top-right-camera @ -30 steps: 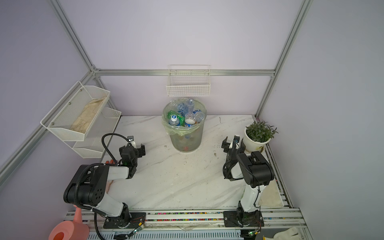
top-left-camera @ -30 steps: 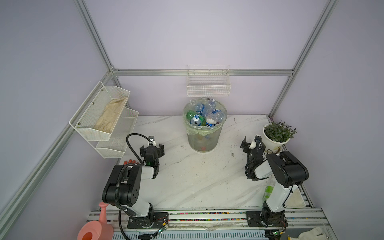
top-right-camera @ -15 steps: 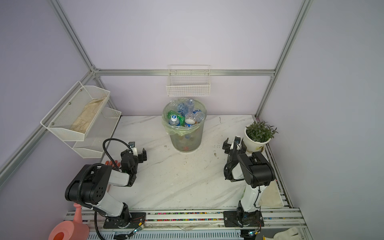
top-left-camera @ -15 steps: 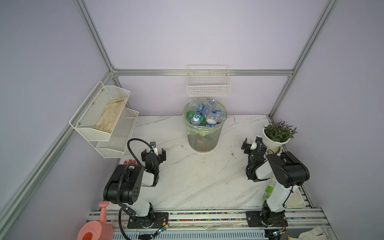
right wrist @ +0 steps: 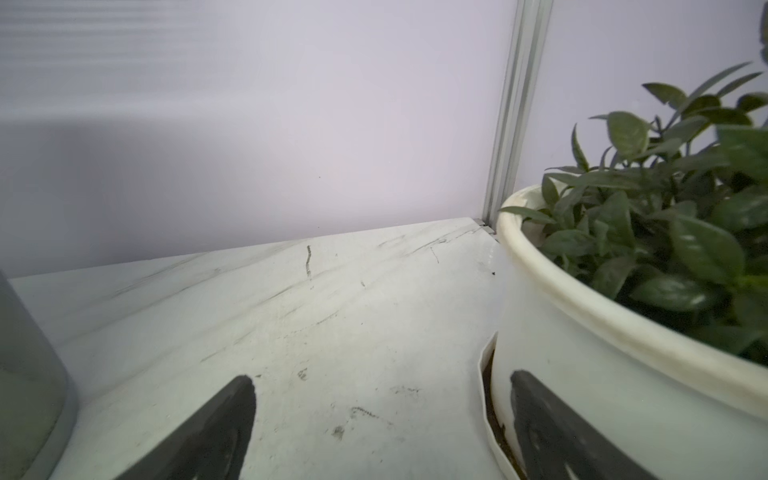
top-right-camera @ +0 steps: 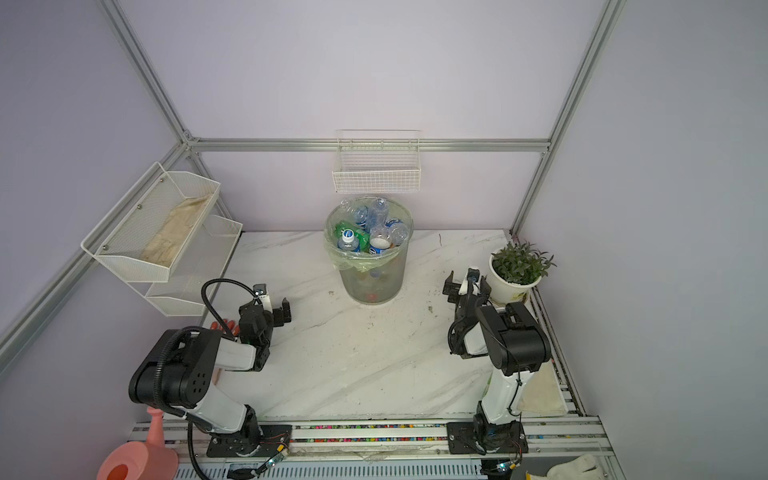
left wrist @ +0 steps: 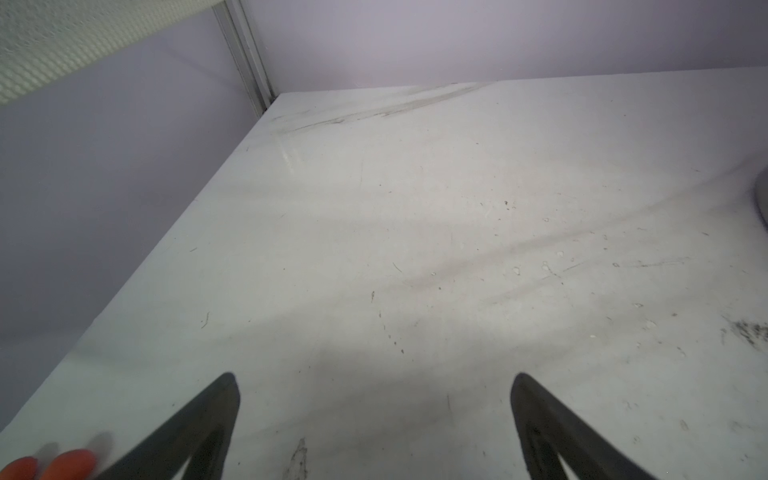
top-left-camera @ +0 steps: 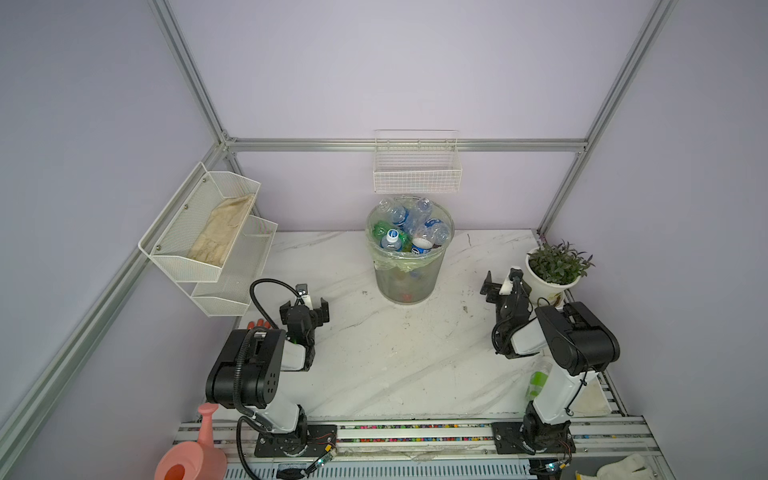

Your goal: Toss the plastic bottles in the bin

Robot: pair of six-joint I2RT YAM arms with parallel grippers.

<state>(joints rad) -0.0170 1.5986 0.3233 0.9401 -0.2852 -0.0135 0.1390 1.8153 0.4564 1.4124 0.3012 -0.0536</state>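
Black jaws of the left gripper [top-left-camera: 305,308], lower left of centre in a top view, stand spread and empty over the bare marble table [top-left-camera: 395,365]. At upper centre, the plastic bottles [top-left-camera: 409,226] are heaped to the rim of the bin [top-left-camera: 405,286]; I think 1 nudge could spill the top ones. At right, the right gripper [top-left-camera: 500,286], equally wide and empty, sits just beside the white plant pot [top-left-camera: 546,287]. An outward swing would probably knock it.

lilac walls [top-left-camera: 374,62], marble tabletop [top-left-camera: 395,365] (scuffed)

One bin [top-left-camera: 405,282] (bottles [top-left-camera: 391,240] past counting), three white baskets [top-left-camera: 417,178], one potted plant [top-left-camera: 557,266].
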